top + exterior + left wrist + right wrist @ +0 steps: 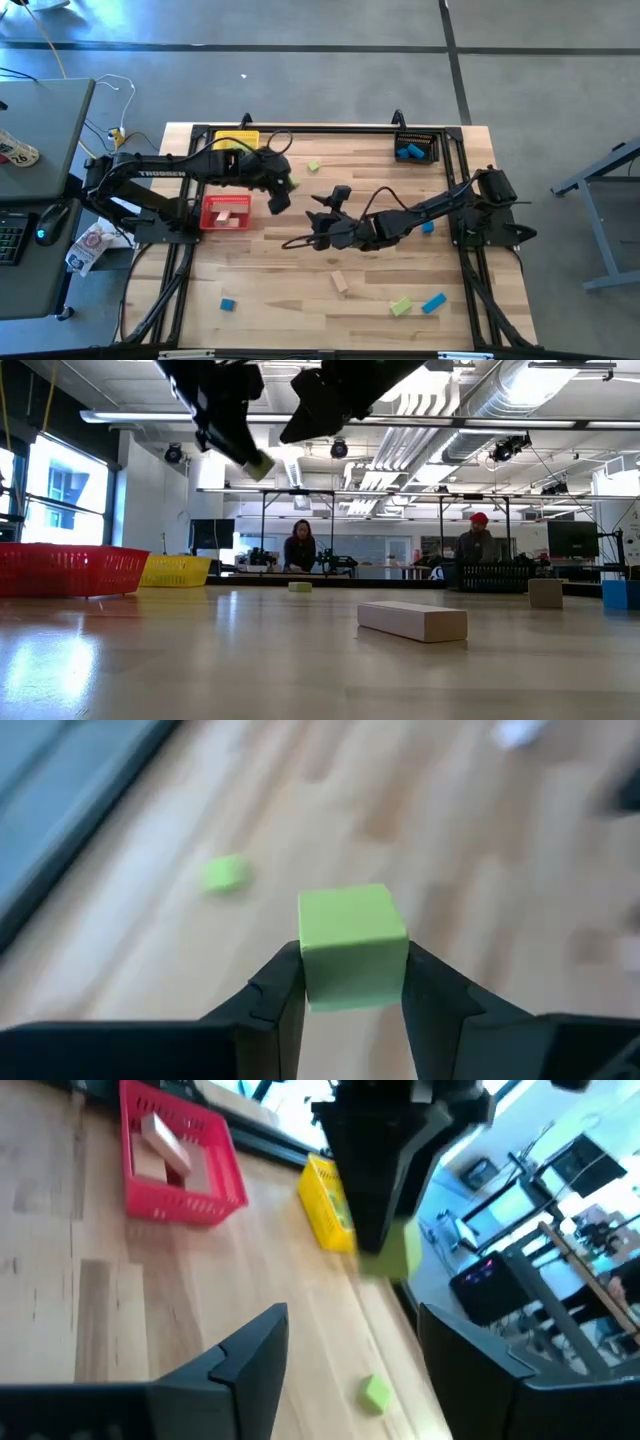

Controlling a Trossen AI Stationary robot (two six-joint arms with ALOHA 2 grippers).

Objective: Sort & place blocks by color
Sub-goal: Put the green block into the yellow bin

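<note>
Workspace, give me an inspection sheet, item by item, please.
Surface: wooden table, blocks scattered.
Job's things: green block held by left gripper; tan blocks in red bin; blue blocks in black bin; yellow bin contents unclear; loose green, tan and blue blocks on the table.
Clutter: nothing seen.
Grippers: left raised beside red bin; right gripper open, mid-table.
Cables: black cable by the right arm.
Surroundings: two people at far desks.
</note>
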